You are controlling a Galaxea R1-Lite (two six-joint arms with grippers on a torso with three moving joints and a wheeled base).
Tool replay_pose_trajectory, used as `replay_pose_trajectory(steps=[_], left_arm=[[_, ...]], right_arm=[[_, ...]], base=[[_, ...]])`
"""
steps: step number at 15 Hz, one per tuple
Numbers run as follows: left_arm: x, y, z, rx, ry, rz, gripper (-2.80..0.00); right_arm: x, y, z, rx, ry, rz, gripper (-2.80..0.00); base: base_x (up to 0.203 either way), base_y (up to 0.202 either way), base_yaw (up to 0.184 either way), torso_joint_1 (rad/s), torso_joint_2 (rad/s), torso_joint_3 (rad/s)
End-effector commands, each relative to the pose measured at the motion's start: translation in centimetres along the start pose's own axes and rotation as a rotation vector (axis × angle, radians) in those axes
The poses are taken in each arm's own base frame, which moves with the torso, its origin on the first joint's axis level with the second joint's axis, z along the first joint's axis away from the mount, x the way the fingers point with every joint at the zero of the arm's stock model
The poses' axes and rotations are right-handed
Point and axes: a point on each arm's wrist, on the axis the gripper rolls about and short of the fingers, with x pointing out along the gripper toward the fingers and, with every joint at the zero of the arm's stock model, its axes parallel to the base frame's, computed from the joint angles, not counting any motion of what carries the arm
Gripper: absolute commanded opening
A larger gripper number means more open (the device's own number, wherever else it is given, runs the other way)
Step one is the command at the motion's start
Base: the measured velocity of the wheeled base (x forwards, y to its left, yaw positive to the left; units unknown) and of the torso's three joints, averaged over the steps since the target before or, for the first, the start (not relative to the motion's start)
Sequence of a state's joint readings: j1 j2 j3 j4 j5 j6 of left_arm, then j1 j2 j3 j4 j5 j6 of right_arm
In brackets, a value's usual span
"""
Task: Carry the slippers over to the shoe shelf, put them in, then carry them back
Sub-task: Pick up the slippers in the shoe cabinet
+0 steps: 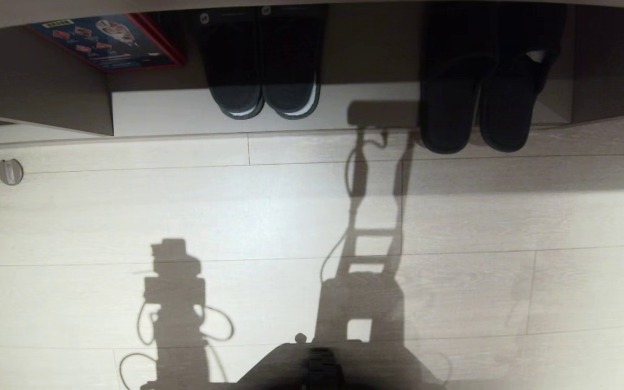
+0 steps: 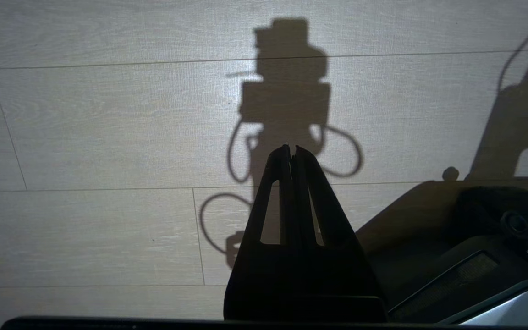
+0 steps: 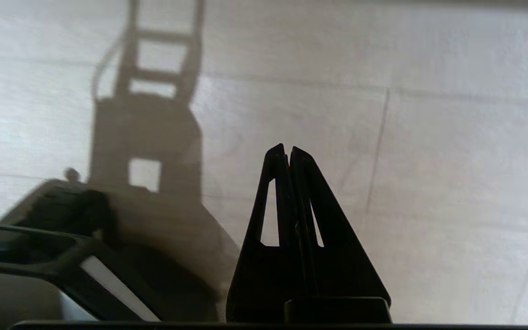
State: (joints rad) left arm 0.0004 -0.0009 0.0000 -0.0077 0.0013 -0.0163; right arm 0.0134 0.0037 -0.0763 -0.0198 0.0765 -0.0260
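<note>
Now | flat dark slippers (image 1: 474, 103) | beige board shoe shelf (image 1: 41, 92) | pale plank floor (image 1: 182, 206)

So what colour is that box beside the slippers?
Blue box with a red edge; head view.

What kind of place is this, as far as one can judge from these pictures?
Probably an entryway or shoe-storage corner indoors. A low shoe shelf holds a black pair with whitish sole edges and the dark slippers, whose heels overhang its edge, and the floor is pale wood-look plank.
</note>
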Motion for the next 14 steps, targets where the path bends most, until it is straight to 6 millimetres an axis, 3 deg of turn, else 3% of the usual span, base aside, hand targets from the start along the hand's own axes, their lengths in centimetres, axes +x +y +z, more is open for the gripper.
replay_pose_trajectory(steps=[1, 2, 4, 8, 12, 13, 14], left_arm=[[0.0, 0.0, 0.0, 0.001, 0.001, 0.001, -2.80], [0.0, 0.0, 0.0, 0.001, -0.001, 0.001, -2.80], [0.0, 0.0, 0.0, 0.001, 0.001, 0.000, -2.80], [0.0, 0.0, 0.0, 0.001, -0.001, 0.001, -2.80], [0.0, 0.0, 0.0, 0.001, -0.001, 0.000, -2.80], [0.0, 0.0, 0.0, 0.001, -0.001, -0.001, -2.80], [0.0, 0.0, 0.0, 0.001, 0.000, 0.001, -2.80]], right_arm=[[0.0, 0.0, 2.3, -0.004, -0.023, 0.024, -2.80], [0.6, -0.1, 4.0, -0.005, -0.004, 0.035, -2.80], [3.6, -0.4, 7.4, -0.008, 0.085, 0.052, -2.80], [13.6, -1.2, 12.5, -0.047, 0.126, 0.066, -2.80], [23.7, -0.5, 14.3, -0.102, 0.049, 0.069, -2.80], [25.4, 0.0, 14.1, -0.110, 0.026, 0.067, 0.00], [27.0, 0.5, 14.2, -0.119, -0.045, 0.061, 0.00]], base=[[0.000, 0.000, 0.000, 0.000, 0.00, 0.000], [0.000, 0.000, 0.000, 0.000, 0.00, 0.000], [0.000, 0.000, 0.000, 0.000, 0.00, 0.000], [0.000, 0.000, 0.000, 0.000, 0.00, 0.000], [0.000, 0.000, 0.000, 0.000, 0.00, 0.000], [0.000, 0.000, 0.000, 0.000, 0.00, 0.000], [0.000, 0.000, 0.000, 0.000, 0.00, 0.000]])
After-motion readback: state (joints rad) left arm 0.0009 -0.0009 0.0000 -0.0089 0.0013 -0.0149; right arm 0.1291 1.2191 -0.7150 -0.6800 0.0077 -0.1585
